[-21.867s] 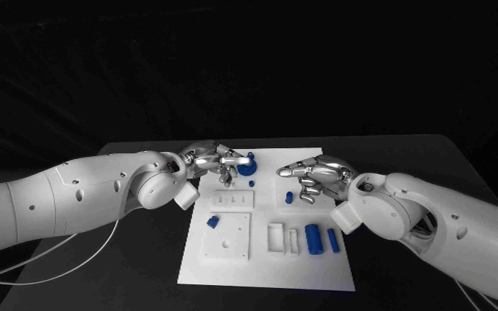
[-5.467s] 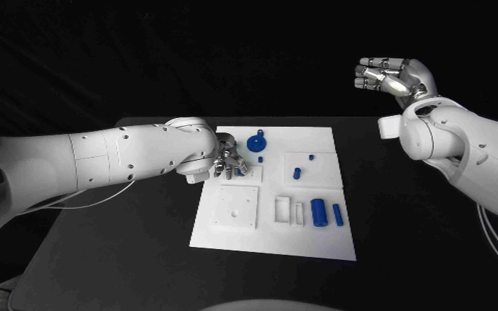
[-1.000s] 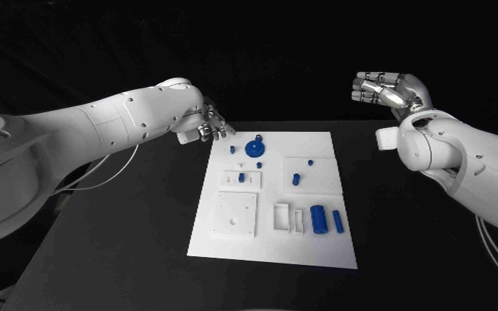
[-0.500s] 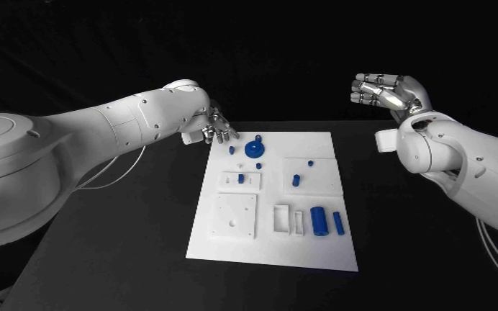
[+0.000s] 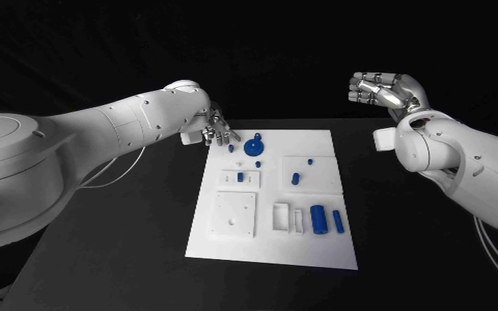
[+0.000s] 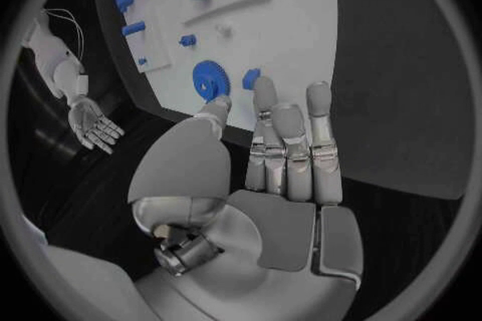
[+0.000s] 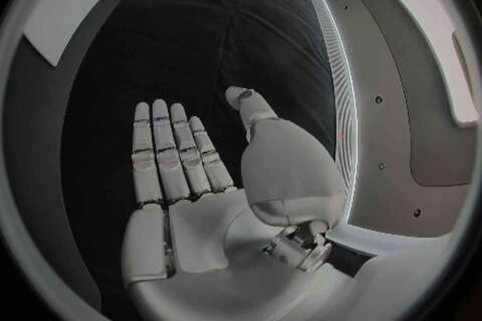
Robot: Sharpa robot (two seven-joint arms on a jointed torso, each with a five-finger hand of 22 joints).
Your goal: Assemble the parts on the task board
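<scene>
Both hands off the parts right now. Left hand [image 5: 216, 129] hangs just off the task board's [image 5: 272, 250] 11 o'clock corner, fingers apart and straight in the left wrist view, nothing in them. Right hand [image 5: 384, 92] is raised well clear of the table [image 5: 114, 239] at about 2 o'clock from the board, fingers loosely apart, palm empty in the right wrist view.

Board sits mid-table. Parts on it:
- blue gear [image 5: 254, 147] near 12 o'clock, with a small blue peg [image 5: 230, 149] just beside it toward 9
- small blue piece seated in the white block [image 5: 240, 178] left of centre
- blue peg [image 5: 296, 178] right of centre, smaller one [image 5: 309, 161] above it
- fat blue cylinder [image 5: 319, 219] and thin blue pin [image 5: 337, 221] side by side at about 5 o'clock, next to the white slotted frame [image 5: 280, 217]

Judgement: several parts look loose, so assembly isn't finished.

Risks from here:
- left hand is closest to the gear and the small peg; coming down with fingers spread could knock the peg off the far edge or roll it
- the cylinder and pin lie side by side with a clear gap; grabbing one could still bump the other
- board isn't visibly clamped, so a sideways push could slide it
</scene>
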